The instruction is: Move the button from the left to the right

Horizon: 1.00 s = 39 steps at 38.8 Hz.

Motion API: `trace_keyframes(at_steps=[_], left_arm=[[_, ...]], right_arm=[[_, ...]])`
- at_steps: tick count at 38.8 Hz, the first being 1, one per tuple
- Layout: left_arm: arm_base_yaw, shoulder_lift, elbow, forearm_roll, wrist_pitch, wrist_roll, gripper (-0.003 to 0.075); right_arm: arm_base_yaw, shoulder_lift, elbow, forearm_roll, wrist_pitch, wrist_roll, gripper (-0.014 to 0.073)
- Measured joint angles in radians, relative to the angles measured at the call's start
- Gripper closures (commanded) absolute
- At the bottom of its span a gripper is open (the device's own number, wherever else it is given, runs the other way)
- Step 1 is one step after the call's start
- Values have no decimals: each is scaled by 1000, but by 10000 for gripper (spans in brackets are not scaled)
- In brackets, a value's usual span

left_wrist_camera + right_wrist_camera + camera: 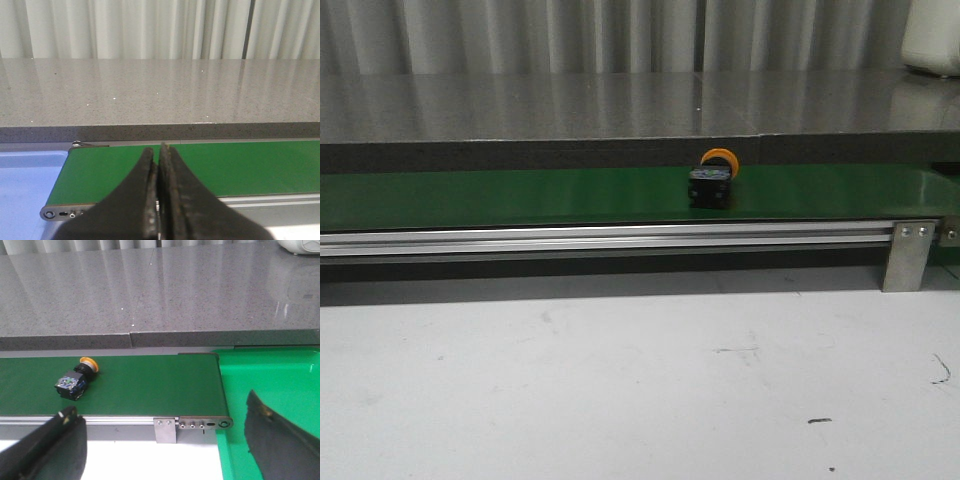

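The button (712, 180), an orange-yellow cap on a black boxy body, lies on its side on the green conveyor belt (520, 195), right of the middle in the front view. It also shows in the right wrist view (76, 378), on the belt beyond my right gripper (160, 417), which is wide open and empty near the belt's right end. My left gripper (158, 150) is shut on nothing, over the belt's left end (100, 170). Neither gripper shows in the front view.
An aluminium rail (600, 240) with a bracket (908, 255) runs along the belt's near side. A grey stone counter (620, 105) lies behind. A green bin (270, 385) sits at the belt's right end, a blue tray (25, 185) at its left end. White tabletop (620, 380) lies in front.
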Motion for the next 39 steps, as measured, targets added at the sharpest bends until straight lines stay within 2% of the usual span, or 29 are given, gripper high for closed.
trace_keyframes(at_steps=[24, 29, 39], left_arm=[[-4, 0, 0, 0, 0, 0, 741], [-6, 0, 0, 0, 0, 0, 741], [-6, 0, 0, 0, 0, 0, 741]], right_arm=[[0, 23, 0, 0, -5, 0, -61], [0, 114, -36, 0, -9, 0, -61], [0, 473, -214, 36, -17, 0, -61]])
